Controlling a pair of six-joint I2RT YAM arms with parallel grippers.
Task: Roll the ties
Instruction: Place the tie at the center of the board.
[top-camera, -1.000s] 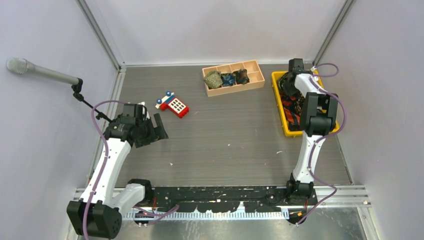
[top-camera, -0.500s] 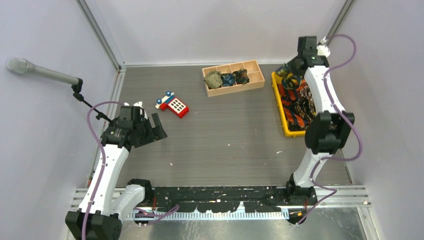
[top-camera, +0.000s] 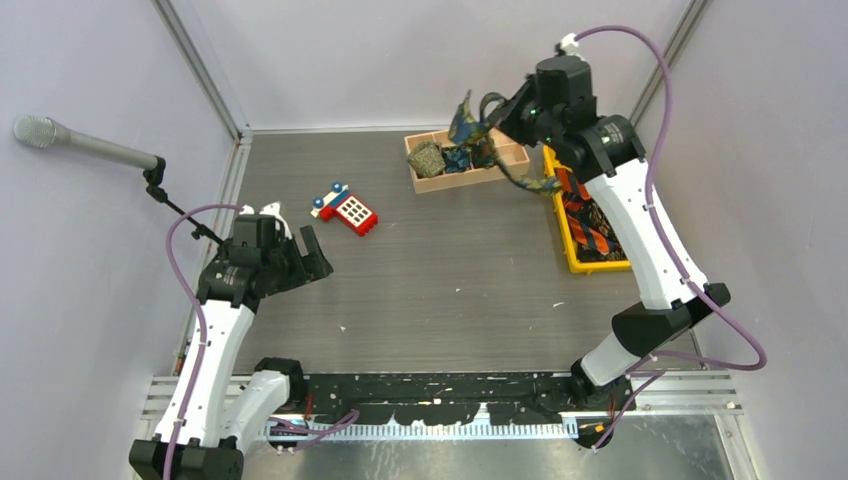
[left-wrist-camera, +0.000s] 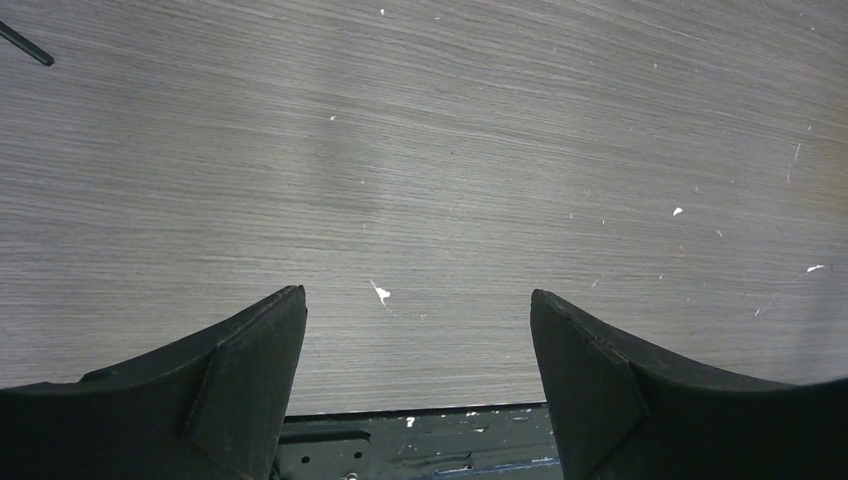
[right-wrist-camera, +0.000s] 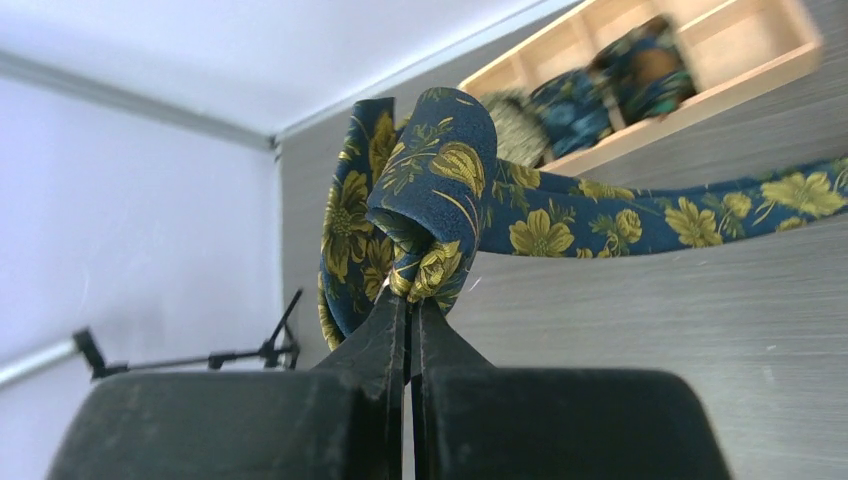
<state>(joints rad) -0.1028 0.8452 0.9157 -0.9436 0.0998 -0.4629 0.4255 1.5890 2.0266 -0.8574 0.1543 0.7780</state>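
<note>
Top external: we see right tool pinching the navy flowered tie aloft over the wooden tray, tail trailing to the yellow bin, left tool spread above worktop.

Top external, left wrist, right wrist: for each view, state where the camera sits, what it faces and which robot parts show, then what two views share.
Top external: above and behind both arms, looking down on the table; both show whole.
Left wrist: on the left arm, facing the table; open left gripper shows.
Right wrist: on the right arm, facing the left wall; right gripper shut on the navy floral tie.
Shared: top external and right wrist both show tie and wooden box.
</note>
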